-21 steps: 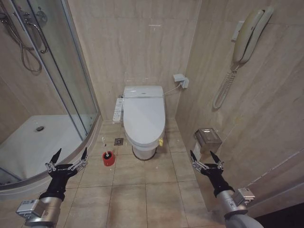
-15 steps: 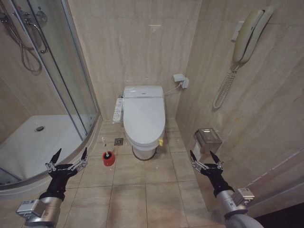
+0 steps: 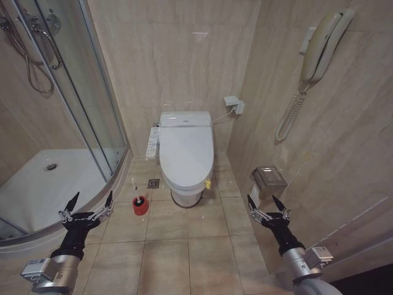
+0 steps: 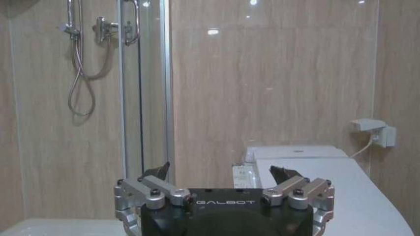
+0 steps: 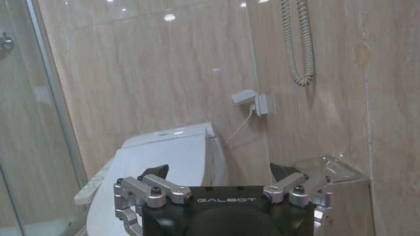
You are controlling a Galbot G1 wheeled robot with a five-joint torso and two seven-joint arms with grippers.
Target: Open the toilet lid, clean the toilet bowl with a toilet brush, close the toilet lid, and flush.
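The toilet lid (image 3: 186, 150) lies shut over the toilet bowl (image 3: 186, 196), a small yellow ribbon (image 3: 208, 183) at its front right edge. The white button panel (image 3: 151, 142) runs along the toilet's left side. On the floor to the left of the toilet the toilet brush stands in its red holder (image 3: 140, 204). My left gripper (image 3: 91, 200) is open, low at the left, short of the brush. My right gripper (image 3: 261, 203) is open, low at the right near the wall. Both wrist views look over open grippers (image 4: 222, 172) (image 5: 219, 172) toward the closed lid (image 4: 328, 182) (image 5: 164, 167).
A glass shower enclosure (image 3: 92, 92) with a white tray (image 3: 49, 178) takes up the left. On the right wall hang a phone (image 3: 319, 49) and a metal paper holder (image 3: 269, 178). A floor drain (image 3: 153, 183) sits beside the toilet. Bare tiles lie between the grippers.
The right arm has edged very slightly down and to the right. Everything else stands as before.
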